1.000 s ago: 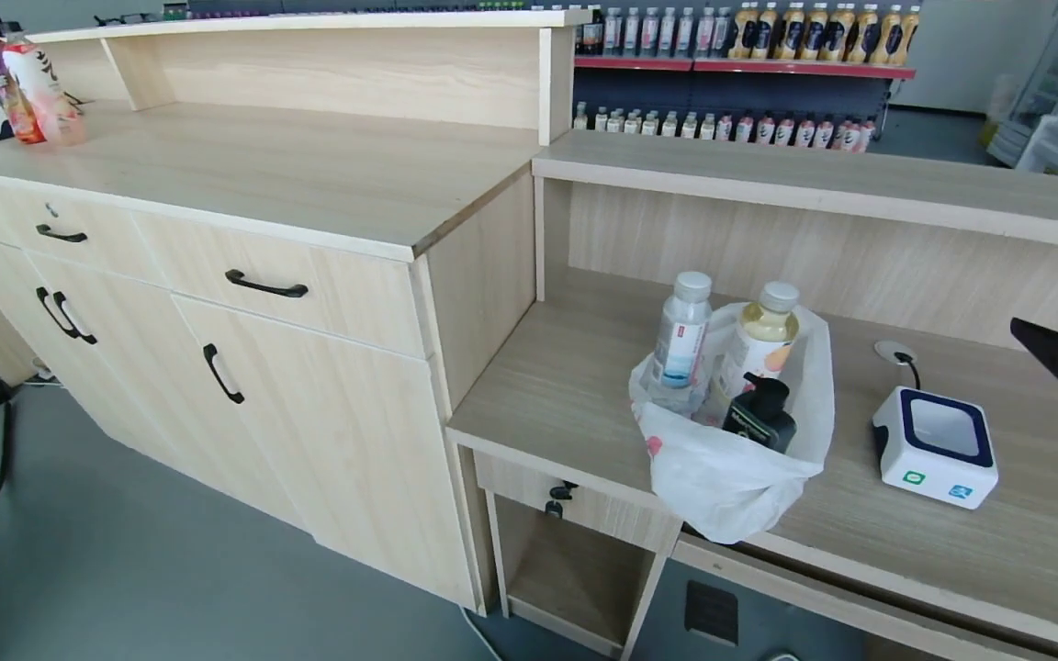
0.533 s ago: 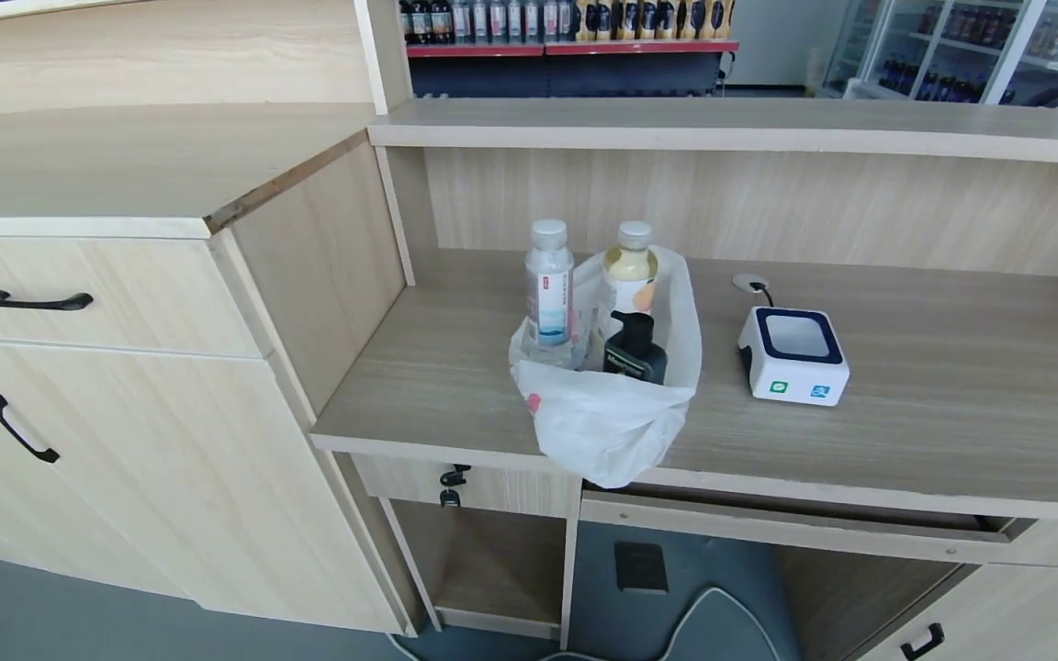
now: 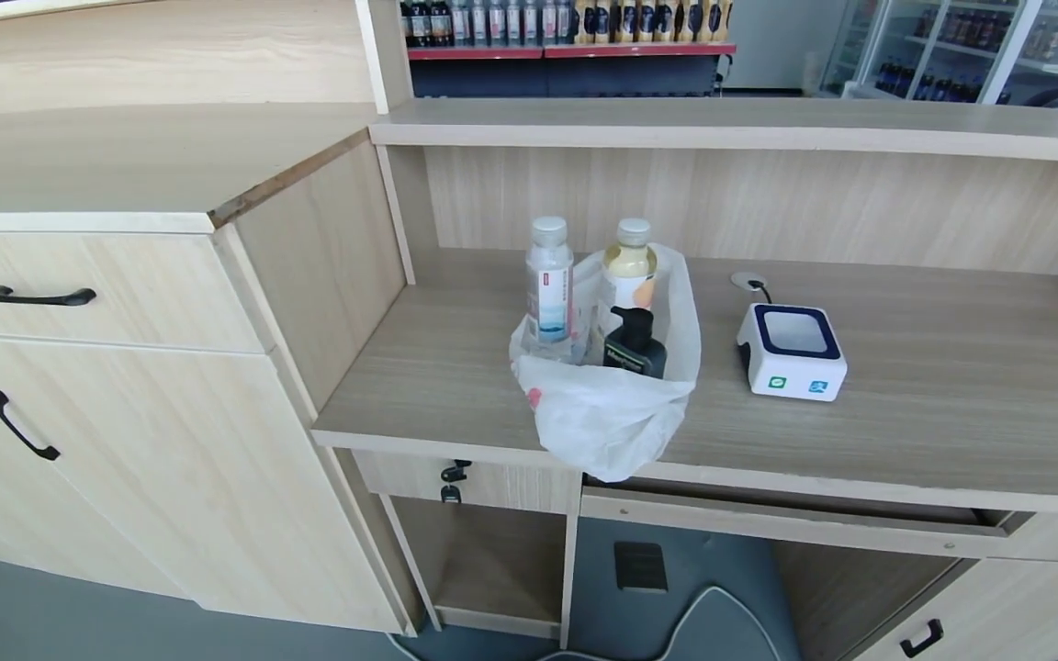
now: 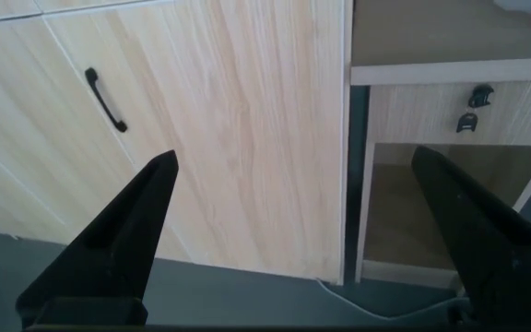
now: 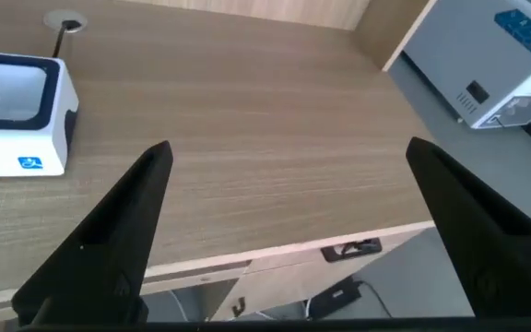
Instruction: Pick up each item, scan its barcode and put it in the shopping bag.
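Now shopping bag [image 3: 602,418] on counter [image 3: 906,386], scanner [image 3: 791,353] nearby.

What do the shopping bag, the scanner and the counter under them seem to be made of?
Shopping bag: thin white plastic film, slightly translucent; it crumples and sags over the counter edge.
Scanner: probably moulded plastic, a smooth white shell with a dark blue rim around a glassy window.
Counter: pale wood-grain surface, matt; perhaps laminate board rather than solid wood, the look leaves this open.
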Controlling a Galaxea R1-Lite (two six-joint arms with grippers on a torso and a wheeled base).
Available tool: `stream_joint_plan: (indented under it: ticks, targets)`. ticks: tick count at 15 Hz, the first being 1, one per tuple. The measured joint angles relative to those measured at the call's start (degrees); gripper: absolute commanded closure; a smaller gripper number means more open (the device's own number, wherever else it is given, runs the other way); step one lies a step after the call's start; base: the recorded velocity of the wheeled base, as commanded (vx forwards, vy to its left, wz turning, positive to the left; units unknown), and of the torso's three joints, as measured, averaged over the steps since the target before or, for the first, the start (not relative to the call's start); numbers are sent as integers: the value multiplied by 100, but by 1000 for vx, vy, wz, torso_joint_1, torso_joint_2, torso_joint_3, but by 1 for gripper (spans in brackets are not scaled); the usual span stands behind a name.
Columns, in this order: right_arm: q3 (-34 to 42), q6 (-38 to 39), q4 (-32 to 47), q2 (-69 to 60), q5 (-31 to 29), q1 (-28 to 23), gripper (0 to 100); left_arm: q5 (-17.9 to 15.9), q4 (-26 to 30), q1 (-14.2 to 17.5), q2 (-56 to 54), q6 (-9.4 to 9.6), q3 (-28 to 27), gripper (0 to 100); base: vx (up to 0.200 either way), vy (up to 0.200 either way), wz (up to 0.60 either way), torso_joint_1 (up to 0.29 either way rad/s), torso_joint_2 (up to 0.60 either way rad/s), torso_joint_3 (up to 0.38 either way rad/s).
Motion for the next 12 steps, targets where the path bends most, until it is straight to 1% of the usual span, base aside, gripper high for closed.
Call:
stream_joint_plan:
  ticks: [4,6,8,10,12]
  targets:
    - [57,94,-13,-245,5,-27,0,-2,5,-2,0,0,0,0,0,0,0,0,0,0]
    - [328,455,2,-386,16,-27,0,0,5,-2,0,-2,2,0,0,0,0,0,0,0]
    - [970,723,17,-673,18,-9,0,-2,5,-2,0,-2,2,0,0,0,0,0,0,0]
    - [1935,969,24,-1329,24,138,0,0,6,-2,0,0,2,0,0,0,0,0,0,0]
    - [2551,1202,375,-2208,18,380,0,0,5,-2,0,0,2,0,0,0,0,0,0,0]
